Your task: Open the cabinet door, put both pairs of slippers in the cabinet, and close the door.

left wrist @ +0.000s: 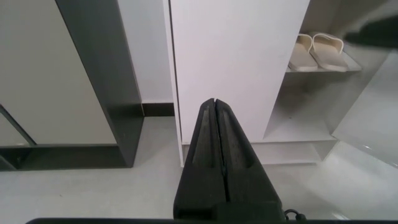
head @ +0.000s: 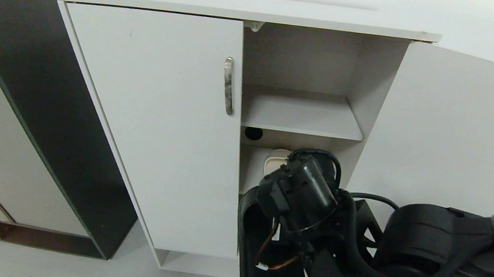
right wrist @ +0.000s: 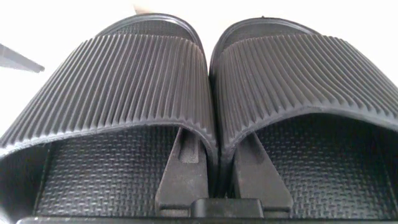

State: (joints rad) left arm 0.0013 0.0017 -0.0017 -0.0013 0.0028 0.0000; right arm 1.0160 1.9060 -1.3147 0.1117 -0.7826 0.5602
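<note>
White board cabinet (head: 146,129) with smooth matt laminate faces; its slim curved metal handle (head: 229,86) is polished and glossy. Pair of black rubber slippers (right wrist: 124,81): matt, straps finely ribbed, footbeds rough with a small grid texture; pale beige slippers (left wrist: 320,51) on the shelf look smooth, plastic or foam. Dark grey panel (head: 48,106) at left matt, light floor (left wrist: 93,193) slightly glossy.

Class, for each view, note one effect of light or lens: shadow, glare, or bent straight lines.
Head view: the cabinet looks splayed outward, a lens effect; its door handle carries a glint; the upper compartment lies in shadow. Left wrist view: the beige slippers sit in even light. Right wrist view: the black slippers are dark against glaring white.
</note>
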